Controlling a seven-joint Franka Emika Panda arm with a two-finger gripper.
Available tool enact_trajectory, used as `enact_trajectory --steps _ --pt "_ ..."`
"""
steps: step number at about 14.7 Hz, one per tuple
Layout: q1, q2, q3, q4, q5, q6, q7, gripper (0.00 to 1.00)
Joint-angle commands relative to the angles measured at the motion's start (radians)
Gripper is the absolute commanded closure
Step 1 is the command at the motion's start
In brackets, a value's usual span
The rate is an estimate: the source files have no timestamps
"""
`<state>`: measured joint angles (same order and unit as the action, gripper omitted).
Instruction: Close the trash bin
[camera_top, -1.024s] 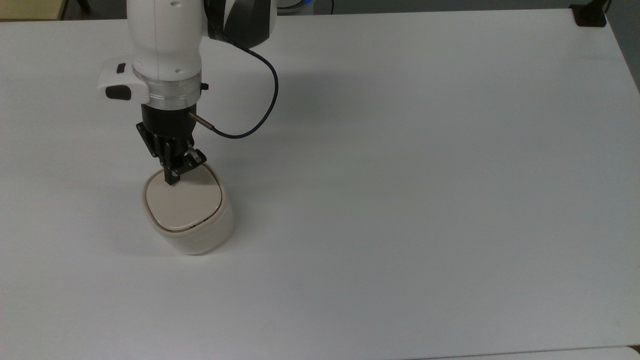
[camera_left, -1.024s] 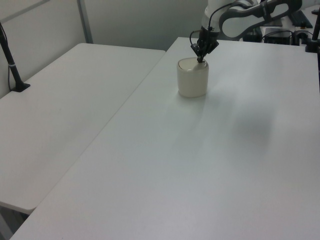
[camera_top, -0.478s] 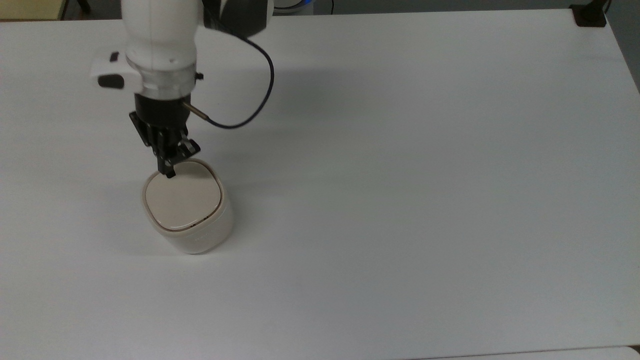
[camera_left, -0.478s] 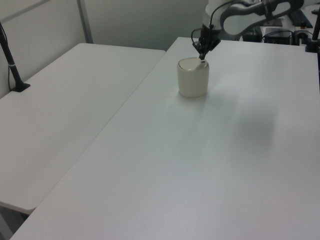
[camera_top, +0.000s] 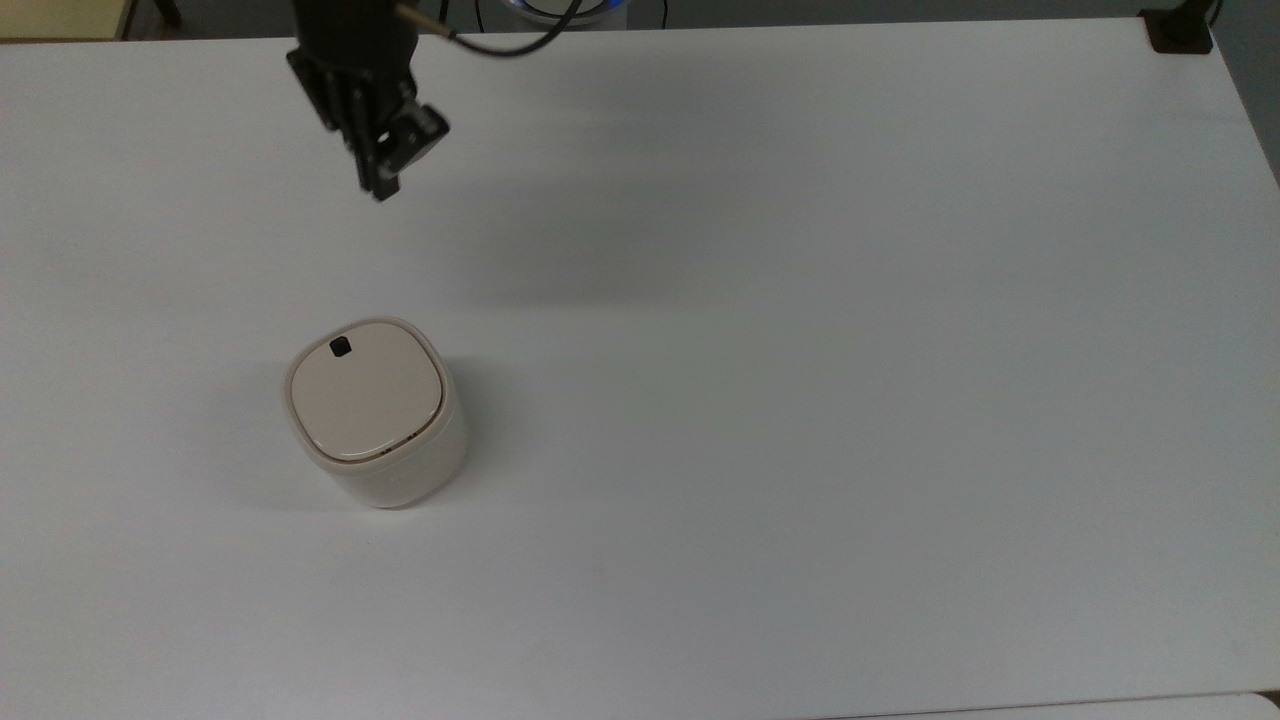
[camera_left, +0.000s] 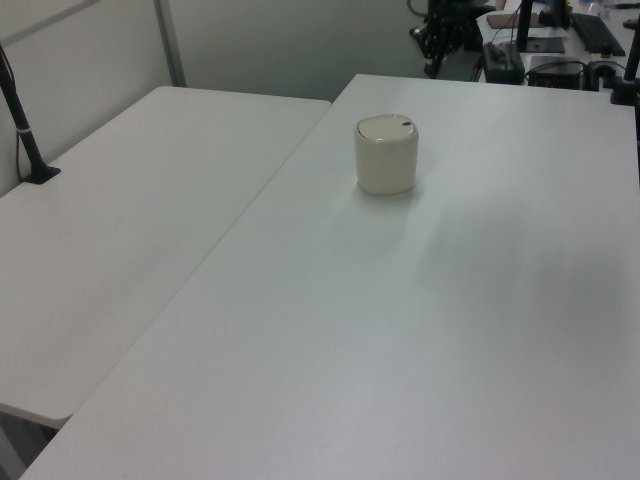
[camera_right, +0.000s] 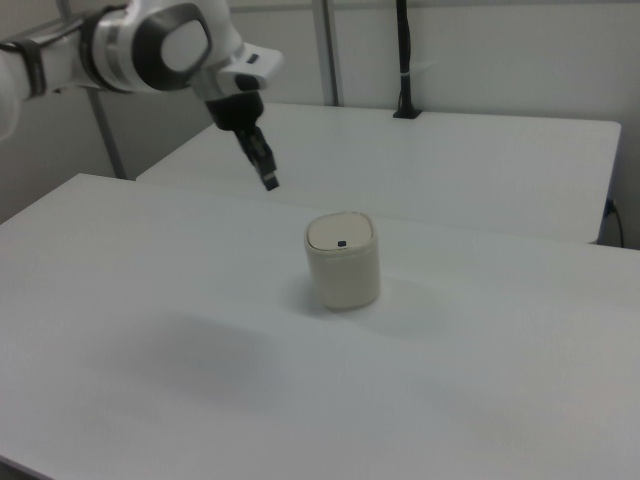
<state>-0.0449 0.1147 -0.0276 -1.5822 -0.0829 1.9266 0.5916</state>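
about midway between the table's front and back, toward the top view's left, stands the bin (camera_top: 385, 470), upright, its lid (camera_top: 362, 402) lying flat and flush with the rim, so it reads as closed. it looks light, stiff and smooth-sided, likely to slide if shoved; a press straight down on the lid, by the black button (camera_top: 340, 347), would be the place to touch it. nothing stands near it. farther back hangs the gripper (camera_top: 384, 185), well clear, fingers drawn together and empty.
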Motion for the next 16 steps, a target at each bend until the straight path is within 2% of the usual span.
enact_trajectory --steps 1,5,10,16 --pt "0.043 -0.111 0.001 -0.038 0.072 -0.174 -0.093 0.0" --pt "0.065 -0.144 0.001 -0.058 0.089 -0.236 -0.289 0.0" --pt "0.056 -0.142 0.001 -0.067 0.089 -0.23 -0.68 0.0" --pt "0.063 -0.139 0.001 -0.065 0.092 -0.225 -0.684 0.0"
